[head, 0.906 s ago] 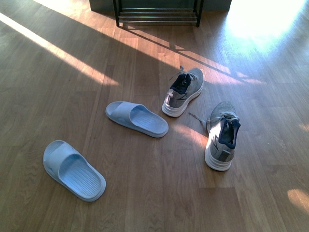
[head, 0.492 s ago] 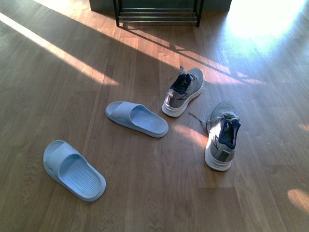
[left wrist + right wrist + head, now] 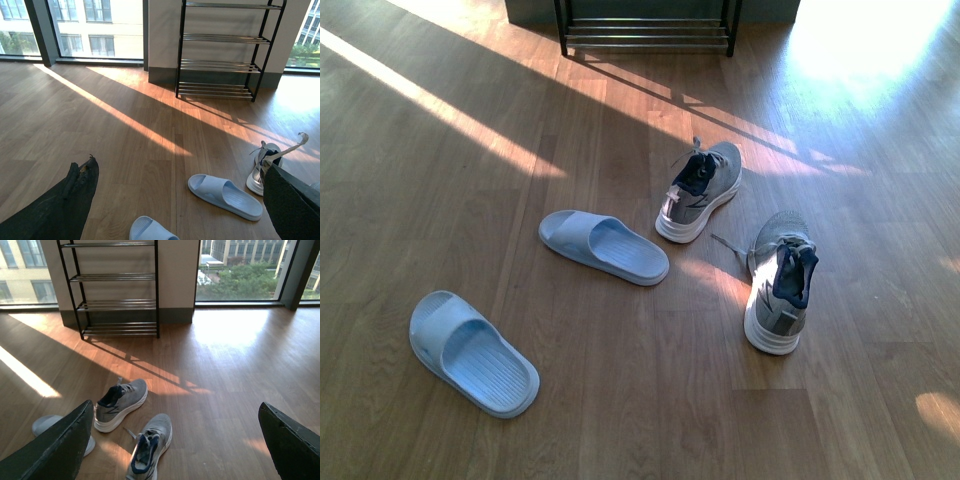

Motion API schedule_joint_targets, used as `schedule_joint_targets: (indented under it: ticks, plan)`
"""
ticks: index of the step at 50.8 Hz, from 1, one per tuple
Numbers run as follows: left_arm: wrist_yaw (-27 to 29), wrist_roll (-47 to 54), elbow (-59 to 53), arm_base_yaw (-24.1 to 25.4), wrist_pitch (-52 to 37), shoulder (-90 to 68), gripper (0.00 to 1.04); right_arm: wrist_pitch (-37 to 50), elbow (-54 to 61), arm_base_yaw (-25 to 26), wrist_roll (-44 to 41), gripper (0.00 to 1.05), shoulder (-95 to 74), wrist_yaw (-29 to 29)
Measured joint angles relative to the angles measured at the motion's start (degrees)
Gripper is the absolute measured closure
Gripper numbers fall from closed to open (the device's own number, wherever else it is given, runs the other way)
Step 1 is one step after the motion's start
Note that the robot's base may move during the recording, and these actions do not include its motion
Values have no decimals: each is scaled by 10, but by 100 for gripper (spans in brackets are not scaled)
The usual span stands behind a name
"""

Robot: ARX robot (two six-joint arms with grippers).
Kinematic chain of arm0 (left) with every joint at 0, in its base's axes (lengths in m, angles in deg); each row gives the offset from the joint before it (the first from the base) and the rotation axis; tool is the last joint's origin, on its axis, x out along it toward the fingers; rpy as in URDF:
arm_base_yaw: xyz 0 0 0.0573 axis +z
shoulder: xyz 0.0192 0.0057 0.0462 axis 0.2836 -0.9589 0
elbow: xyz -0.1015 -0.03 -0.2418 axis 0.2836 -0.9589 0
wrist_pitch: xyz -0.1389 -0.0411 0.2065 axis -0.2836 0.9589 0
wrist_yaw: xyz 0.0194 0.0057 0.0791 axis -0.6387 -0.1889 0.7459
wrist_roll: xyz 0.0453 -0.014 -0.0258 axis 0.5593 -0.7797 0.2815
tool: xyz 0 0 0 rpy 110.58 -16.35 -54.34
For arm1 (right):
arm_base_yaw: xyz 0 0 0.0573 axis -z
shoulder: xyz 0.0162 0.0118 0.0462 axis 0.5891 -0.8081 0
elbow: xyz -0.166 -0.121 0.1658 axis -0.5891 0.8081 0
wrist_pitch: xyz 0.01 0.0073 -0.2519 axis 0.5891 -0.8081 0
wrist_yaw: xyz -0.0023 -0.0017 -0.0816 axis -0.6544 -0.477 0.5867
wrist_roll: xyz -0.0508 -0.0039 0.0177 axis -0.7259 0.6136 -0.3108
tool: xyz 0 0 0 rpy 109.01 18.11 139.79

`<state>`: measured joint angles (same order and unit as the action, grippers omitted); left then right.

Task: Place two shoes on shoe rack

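We see a wood floor (image 3: 440, 230) streaked with sunlight (image 3: 450, 120), and tall windows (image 3: 95, 25) on both sides of the wall (image 3: 175, 275).

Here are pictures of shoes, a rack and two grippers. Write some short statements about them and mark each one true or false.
1. The far grey sneaker, the near grey sneaker, the far blue sandal and the near blue sandal all lie on the wooden floor. True.
2. The two sandals touch each other. False: bare floor lies between them.
3. The shoe rack has only one shelf. False: the wrist views show four tiers of rods.
4. The left gripper and the right gripper are open and hold nothing. True.
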<state>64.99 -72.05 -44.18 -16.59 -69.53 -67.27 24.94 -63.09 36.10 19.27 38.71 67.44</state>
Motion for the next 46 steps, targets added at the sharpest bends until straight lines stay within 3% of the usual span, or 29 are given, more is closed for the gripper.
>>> schedule_joint_targets:
  ticks: [46]
  plan:
    - [0,0,0,0,0,0,9,0,0,0,0,9,0,0]
